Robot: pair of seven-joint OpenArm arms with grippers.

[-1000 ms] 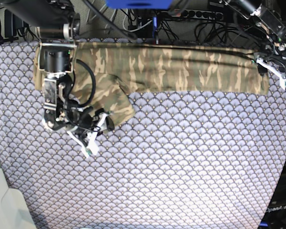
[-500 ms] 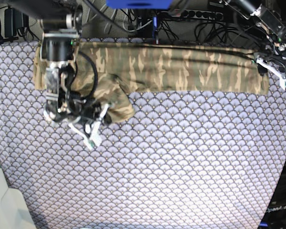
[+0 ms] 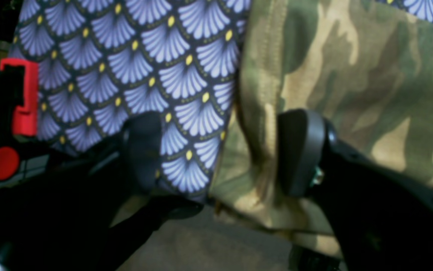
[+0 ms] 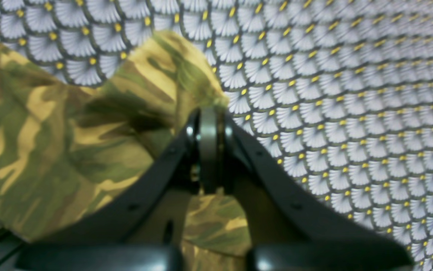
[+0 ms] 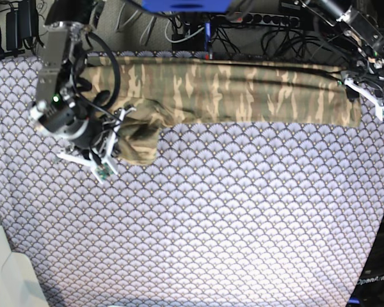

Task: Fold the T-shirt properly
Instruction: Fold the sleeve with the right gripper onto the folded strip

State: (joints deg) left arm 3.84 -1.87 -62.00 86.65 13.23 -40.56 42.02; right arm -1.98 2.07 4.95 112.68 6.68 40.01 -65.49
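shirt (image 5: pixel 243 93) lies as a long band along the bench's (image 5: pixel 243 217) far edge. right tool (image 4: pixel 209 150) clamped on a bunched sleeve (image 5: pixel 137 137); left tool (image 3: pixel 216 150) wide, straddling the hem at the opposite end.

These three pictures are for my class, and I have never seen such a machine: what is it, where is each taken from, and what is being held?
It is a robot with two arms. One picture looks down on the table from above; the other two come from cameras on each wrist. A camouflage T-shirt lies in a long strip on a patterned tablecloth. The right gripper has its jaws shut on a bunched part of the shirt. The left gripper has its jaws open astride the shirt's edge at the far end, not yet gripping it.
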